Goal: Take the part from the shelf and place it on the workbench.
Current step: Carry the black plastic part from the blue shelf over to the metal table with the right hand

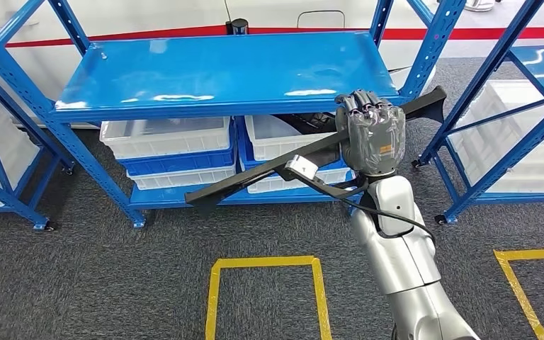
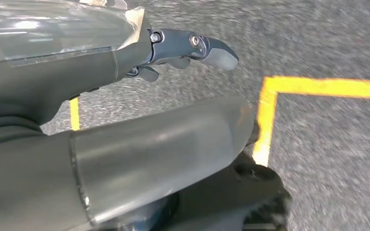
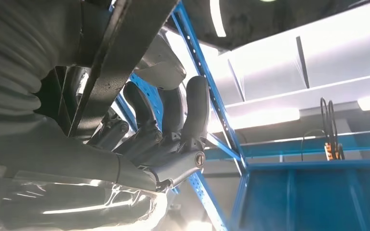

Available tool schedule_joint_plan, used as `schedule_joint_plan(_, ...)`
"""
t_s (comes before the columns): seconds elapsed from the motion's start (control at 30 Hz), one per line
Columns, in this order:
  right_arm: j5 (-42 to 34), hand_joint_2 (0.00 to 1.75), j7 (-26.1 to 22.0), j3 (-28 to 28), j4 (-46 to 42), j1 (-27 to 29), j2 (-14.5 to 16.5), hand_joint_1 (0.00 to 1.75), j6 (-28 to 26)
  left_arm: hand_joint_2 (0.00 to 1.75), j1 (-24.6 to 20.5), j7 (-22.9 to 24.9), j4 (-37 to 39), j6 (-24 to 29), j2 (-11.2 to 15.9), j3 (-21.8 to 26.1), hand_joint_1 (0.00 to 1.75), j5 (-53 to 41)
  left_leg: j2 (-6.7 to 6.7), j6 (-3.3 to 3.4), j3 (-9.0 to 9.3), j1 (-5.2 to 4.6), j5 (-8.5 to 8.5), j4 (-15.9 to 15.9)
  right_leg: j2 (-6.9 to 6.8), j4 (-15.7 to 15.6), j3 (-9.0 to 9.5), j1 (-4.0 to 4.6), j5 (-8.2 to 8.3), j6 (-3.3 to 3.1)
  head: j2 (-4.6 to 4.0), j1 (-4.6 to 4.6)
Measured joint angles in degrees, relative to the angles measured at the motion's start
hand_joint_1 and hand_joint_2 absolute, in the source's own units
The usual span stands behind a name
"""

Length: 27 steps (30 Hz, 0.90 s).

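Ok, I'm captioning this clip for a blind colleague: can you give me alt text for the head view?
The robot's right hand grips a long black part in front of a blue shelf, holding it slanted near its middle. White bins sit on the lower level, and yellow floor tape marks the grey carpet below.

Glossy blue metal shelf (image 1: 234, 71); matt black, probably plastic, part (image 1: 255, 177).

bins (image 1: 166, 134) stacked low in the rack in front of me | yellow tape (image 1: 265, 263) on grey carpet (image 1: 78, 283)
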Motion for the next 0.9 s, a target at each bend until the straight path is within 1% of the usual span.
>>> schedule_joint_plan(0.03, -0.39, 1.75, -0.17, 0.01, 0.20, -0.09, -0.03, 1.75, -0.13, 0.00, 0.01, -0.02, 0.00, 0.18, 0.03, 0.10, 0.00, 0.16, 0.00, -0.12, 0.72, 0.13, 0.46, 0.44, -0.01, 0.16, -0.66, -0.04, 0.39, 0.13, 0.00, -0.02)
schedule_joint_plan(0.07, -0.67, 1.75, -0.28, 0.02, 0.42, -0.22, -0.03, 1.75, -0.23, 0.00, 0.02, -0.05, 0.00, 0.31, 0.07, 0.20, 0.00, 0.31, 0.02, -0.16, 2.68, 0.25, 1.69, -1.59, 0.00, 0.37, -1.24, -0.09, 0.69, 0.32, 0.00, -0.03)
schedule_joint_plan(0.1, -0.82, 1.75, -0.33, 0.03, 0.61, -0.40, -0.01, 1.75, -0.30, 0.00, 0.01, -0.09, 0.00, 0.41, 0.09, 0.28, 0.00, 0.37, 0.02, -0.14, 5.52, 0.37, 3.00, -5.34, 0.00, 0.62, -1.69, -0.14, 0.91, 0.50, 0.00, -0.05)
schedule_joint_plan(0.13, -0.91, 1.75, -0.37, 0.03, 0.75, -0.64, 0.03, 1.75, -0.35, 0.00, -0.01, -0.12, -0.01, 0.48, 0.10, 0.34, 0.00, 0.40, -0.03, -0.01, 8.44, 0.38, 3.63, -9.58, 0.00, 0.84, -2.11, -0.11, 1.10, 0.76, 0.00, -0.07)
schedule_joint_plan(0.17, -0.97, 1.75, -0.40, 0.03, 0.87, -0.93, 0.07, 1.75, -0.40, 0.00, -0.03, -0.15, -0.01, 0.55, 0.11, 0.37, 0.00, 0.42, -0.13, 0.30, 10.54, 0.28, 4.01, -12.80, -0.02, 0.99, -2.39, -0.06, 1.32, 1.09, 0.00, 0.01)
schedule_joint_plan(0.2, -1.04, 1.75, -0.46, 0.04, 0.98, -1.22, 0.15, 1.75, -0.52, 0.00, -0.02, -0.17, -0.01, 0.60, 0.11, 0.41, 0.00, 0.47, -0.22, 0.64, 11.63, 0.13, 3.96, -14.70, -0.04, 1.08, -2.59, -0.01, 1.55, 1.45, 0.00, 0.06)
schedule_joint_plan(0.23, -1.14, 1.75, -0.52, 0.05, 1.10, -1.48, 0.28, 1.75, -0.66, 0.00, -0.01, -0.19, -0.01, 0.69, 0.11, 0.45, 0.00, 0.57, -0.31, 1.02, 11.78, -0.10, 3.83, -15.32, -0.07, 1.08, -2.79, 0.03, 1.84, 1.88, 0.00, 0.11)
schedule_joint_plan(0.27, -1.24, 1.75, -0.57, 0.06, 1.26, -1.69, 0.42, 1.75, -0.79, 0.00, 0.02, -0.20, -0.01, 0.85, 0.12, 0.51, 0.00, 0.69, -0.33, 1.48, 11.49, -0.23, 4.19, -15.33, -0.08, 1.03, -2.87, 0.04, 2.15, 2.34, 0.00, 0.17)
schedule_joint_plan(0.3, -1.33, 1.75, -0.64, 0.05, 1.47, -1.88, 0.55, 1.75, -0.92, 0.00, 0.04, -0.20, 0.00, 1.00, 0.11, 0.58, 0.00, 0.81, -0.24, 1.94, 11.31, -0.20, 4.50, -15.59, -0.07, 1.19, -3.19, -0.03, 2.15, 2.65, 0.00, 0.13)
schedule_joint_plan(0.33, -1.37, 1.75, -0.67, 0.04, 1.73, -2.10, 0.66, 1.75, -0.97, 0.00, 0.03, -0.20, 0.00, 1.14, 0.11, 0.64, 0.00, 0.89, -0.16, 2.50, 11.08, -0.16, 4.91, -15.80, -0.05, 1.85, -3.73, -0.05, 1.63, 2.77, 0.00, 0.17)
schedule_joint_plan(0.37, -1.40, 1.75, -0.70, 0.02, 2.07, -2.38, 0.75, 1.75, -1.00, 0.00, 0.03, -0.20, 0.00, 1.24, 0.10, 0.70, 0.00, 0.97, -0.06, 3.07, 10.77, -0.09, 5.38, -16.03, -0.02, 3.72, -4.69, -0.05, 0.40, 2.67, 0.00, 0.33)
schedule_joint_plan(0.4, -1.41, 1.75, -0.73, -0.01, 2.44, -2.64, 0.82, 1.75, -1.03, 0.00, 0.03, -0.19, 0.00, 1.27, 0.09, 0.74, 0.00, 1.04, 0.03, 3.50, 10.38, -0.05, 5.79, -16.13, 0.00, 6.92, -6.16, -0.10, -1.48, 2.39, 0.00, 0.50)
schedule_joint_plan(0.43, -1.42, 1.75, -0.75, -0.03, 2.80, -2.84, 0.91, 1.75, -1.07, 0.00, 0.03, -0.18, 0.00, 1.31, 0.09, 0.76, 0.00, 1.13, 0.05, 3.77, 9.92, -0.12, 6.12, -16.12, 0.01, 10.75, -7.68, -0.05, -3.45, 2.15, 0.00, 0.67)
schedule_joint_plan(0.47, -1.46, 1.75, -0.77, -0.04, 3.25, -2.96, 0.98, 1.75, -1.12, 0.00, 0.04, -0.13, 0.00, 1.39, 0.09, 0.81, 0.00, 1.23, 0.07, 3.90, 9.44, -0.18, 6.45, -16.10, 0.01, 14.85, -9.16, -0.05, -5.22, 2.08, 0.00, 0.81)
schedule_joint_plan(0.5, -1.56, 1.75, -0.87, -0.07, 3.74, -2.99, 1.02, 1.75, -1.23, 0.00, 0.06, 0.08, 0.00, 1.53, 0.09, 0.91, 0.00, 1.31, 0.06, 3.94, 9.01, -0.26, 6.78, -16.09, 0.02, 17.57, -9.92, -0.05, -6.26, 2.19, 0.00, 0.87)
schedule_joint_plan(0.53, -1.73, 1.75, -1.03, -0.10, 4.30, -3.01, 1.05, 1.75, -1.44, 0.00, 0.07, 0.51, 0.00, 1.79, 0.09, 1.06, 0.00, 1.42, 0.03, 3.92, 8.65, -0.31, 7.08, -16.07, 0.01, 18.05, -9.54, -0.05, -6.43, 2.46, 0.00, 0.92)
schedule_joint_plan(0.57, -2.00, 1.75, -1.27, -0.15, 4.99, -3.09, 1.09, 1.75, -1.79, 0.00, 0.06, 1.08, 0.00, 2.12, 0.09, 1.20, 0.00, 1.57, -0.01, 3.83, 8.32, -0.36, 7.38, -16.05, 0.01, 16.17, -7.97, -0.05, -5.80, 2.83, 0.00, 0.97)
schedule_joint_plan(0.6, -2.29, 1.75, -1.57, -0.24, 5.63, -3.27, 1.15, 1.75, -2.20, 0.00, 0.03, 1.67, -0.01, 2.51, 0.07, 1.32, 0.00, 1.71, -0.05, 3.68, 8.10, -0.39, 7.63, -16.02, 0.01, 12.15, -5.42, -0.04, -4.54, 3.17, 0.00, 1.00)
schedule_joint_plan(0.63, -2.57, 1.75, -1.84, -0.36, 6.26, -3.57, 1.22, 1.75, -2.59, 0.00, -0.04, 2.13, -0.01, 2.85, 0.03, 1.39, 0.00, 1.84, -0.08, 3.47, 7.87, -0.43, 7.84, -15.99, 0.00, 7.51, -2.76, -0.03, -3.43, 3.29, 0.00, 1.03)
schedule_joint_plan(0.67, -2.83, 1.75, -2.06, -0.46, 6.86, -3.97, 1.34, 1.75, -2.88, 0.00, -0.17, 2.37, -0.02, 3.10, -0.01, 1.42, 0.00, 1.91, -0.07, 3.22, 7.58, -0.56, 8.08, -15.88, 0.00, 3.75, -0.68, 0.06, -2.46, 3.20, 0.00, 1.02)
schedule_joint_plan(0.7, -3.05, 1.75, -2.22, -0.56, 7.34, -4.32, 1.44, 1.75, -3.03, 0.00, -0.30, 2.47, -0.02, 3.28, -0.05, 1.46, 0.00, 1.93, -0.04, 2.92, 7.29, -0.67, 8.34, -15.79, 0.02, 1.56, 0.43, 0.15, -1.92, 2.93, 0.00, 1.01)
schedule_joint_plan(0.73, -3.24, 1.75, -2.31, -0.66, 7.80, -4.57, 1.50, 1.75, -3.08, 0.00, -0.40, 2.52, -0.02, 3.38, -0.11, 1.52, 0.00, 1.93, -0.01, 2.61, 7.01, -0.74, 8.60, -15.72, 0.04, 0.78, 0.69, 0.28, -1.73, 2.57, 0.00, 1.00)
schedule_joint_plan(0.77, -3.38, 1.75, -2.34, -0.73, 8.28, -4.69, 1.55, 1.75, -3.10, 0.00, -0.48, 2.55, -0.01, 3.46, -0.15, 1.57, 0.00, 1.93, 0.01, 2.28, 6.80, -0.77, 8.87, -15.67, 0.06, 0.82, 0.56, 0.40, -1.42, 2.23, 0.00, 0.98)
schedule_joint_plan(0.8, -3.46, 1.75, -2.39, -0.79, 8.72, -4.74, 1.56, 1.75, -3.11, 0.00, -0.49, 2.57, -0.01, 3.51, -0.17, 1.62, 0.00, 1.93, -0.02, 1.97, 6.60, -0.64, 8.88, -15.60, 0.05, 0.80, 0.38, 0.25, -1.14, 1.83, 0.00, 1.02)
schedule_joint_plan(0.83, -3.49, 1.75, -2.44, -0.82, 9.16, -4.78, 1.58, 1.75, -3.12, 0.00, -0.49, 2.57, 0.00, 3.56, -0.19, 1.65, 0.00, 1.94, -0.05, 1.63, 6.32, -0.55, 8.39, -15.13, 0.03, 0.73, 0.25, 0.11, -0.85, 1.45, 0.00, 0.99)
schedule_joint_plan(0.87, -3.53, 1.75, -2.50, -0.85, 9.52, -4.84, 1.63, 1.75, -3.15, 0.00, -0.49, 2.56, 0.00, 3.61, -0.19, 1.68, 0.00, 1.99, -0.08, 1.28, 5.75, -0.45, 7.17, -13.80, -0.01, 0.64, 0.12, -0.05, -0.55, 1.07, 0.00, 0.84)
schedule_joint_plan(0.9, -3.57, 1.75, -2.56, -0.87, 9.79, -4.90, 1.67, 1.75, -3.19, 0.00, -0.50, 2.54, 0.00, 3.65, -0.19, 1.71, 0.00, 2.06, -0.10, 0.94, 4.70, -0.31, 5.20, -11.15, -0.07, 0.56, -0.05, -0.20, -0.27, 0.71, 0.00, 0.63)
